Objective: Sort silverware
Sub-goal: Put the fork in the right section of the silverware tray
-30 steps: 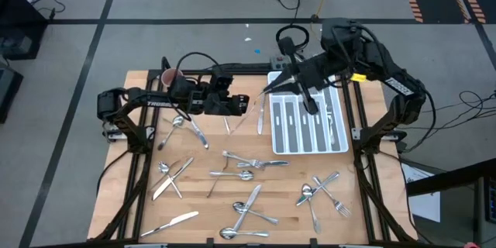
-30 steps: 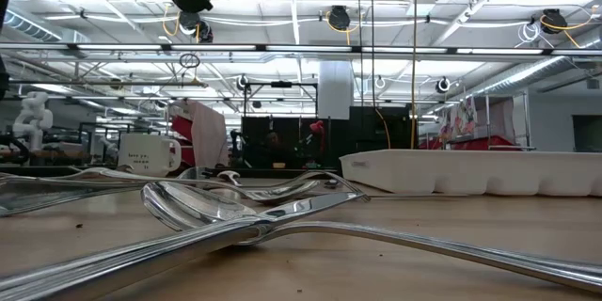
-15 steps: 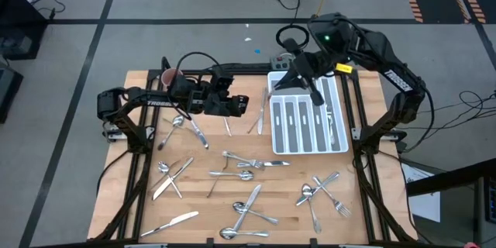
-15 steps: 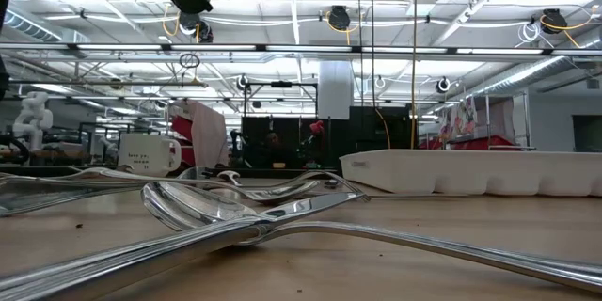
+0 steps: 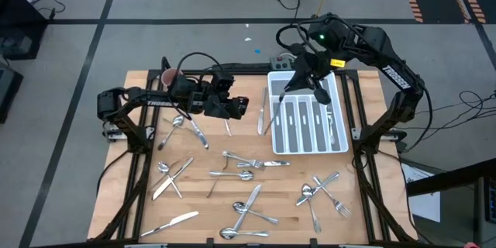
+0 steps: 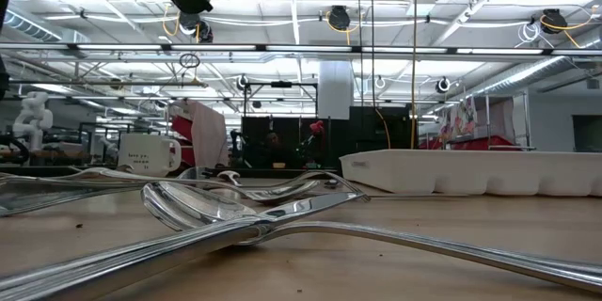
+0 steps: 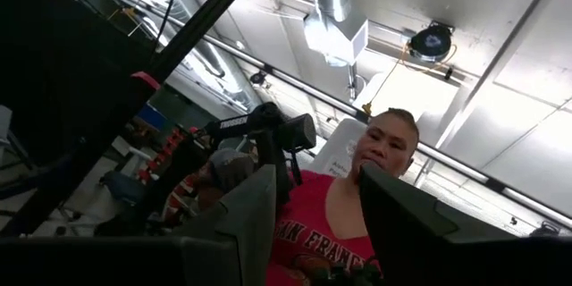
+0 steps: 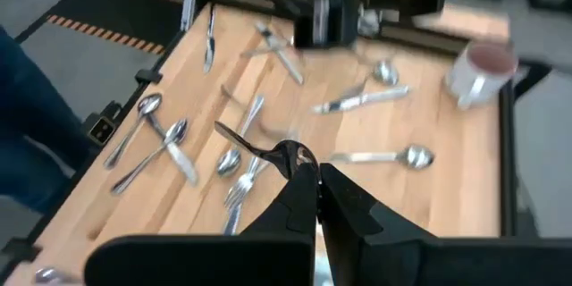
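The right wrist view shows the right fingers point(image 8: 315, 183) closed on a utensil point(image 8: 259, 149); left fingers point(image 7: 313, 210) parted, empty.

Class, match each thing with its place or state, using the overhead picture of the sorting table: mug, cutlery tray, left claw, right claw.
Things:
1. mug
2. cutlery tray
3. left claw
4. right claw

Places or states:
a. shut, over the tray's far end
b. far left corner of the table
c. right side of the table, toward the far edge
d. open, left of the tray

Pairs: 1-b, 2-c, 3-d, 4-a
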Robot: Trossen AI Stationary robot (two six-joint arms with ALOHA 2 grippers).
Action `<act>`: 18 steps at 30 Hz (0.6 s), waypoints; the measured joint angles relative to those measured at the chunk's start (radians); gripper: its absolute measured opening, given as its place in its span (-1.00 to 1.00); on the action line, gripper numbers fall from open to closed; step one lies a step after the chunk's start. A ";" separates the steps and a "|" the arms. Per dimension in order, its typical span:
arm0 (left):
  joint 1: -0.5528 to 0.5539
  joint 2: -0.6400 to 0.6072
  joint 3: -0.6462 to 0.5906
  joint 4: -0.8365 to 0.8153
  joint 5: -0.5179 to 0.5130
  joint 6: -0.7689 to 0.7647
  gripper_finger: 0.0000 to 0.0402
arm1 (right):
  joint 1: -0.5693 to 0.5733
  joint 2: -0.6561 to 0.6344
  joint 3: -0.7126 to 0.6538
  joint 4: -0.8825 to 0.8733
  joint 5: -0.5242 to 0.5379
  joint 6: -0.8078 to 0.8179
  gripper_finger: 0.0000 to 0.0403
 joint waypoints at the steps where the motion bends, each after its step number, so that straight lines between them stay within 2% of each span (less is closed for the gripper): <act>1: 0.000 0.000 0.000 0.000 0.004 0.000 -0.17 | -0.004 0.006 0.000 -0.011 0.000 0.006 -1.00; 18: 0.000 0.000 0.000 0.000 0.043 0.002 -0.17 | -0.064 0.117 0.000 -0.174 0.004 0.011 -1.00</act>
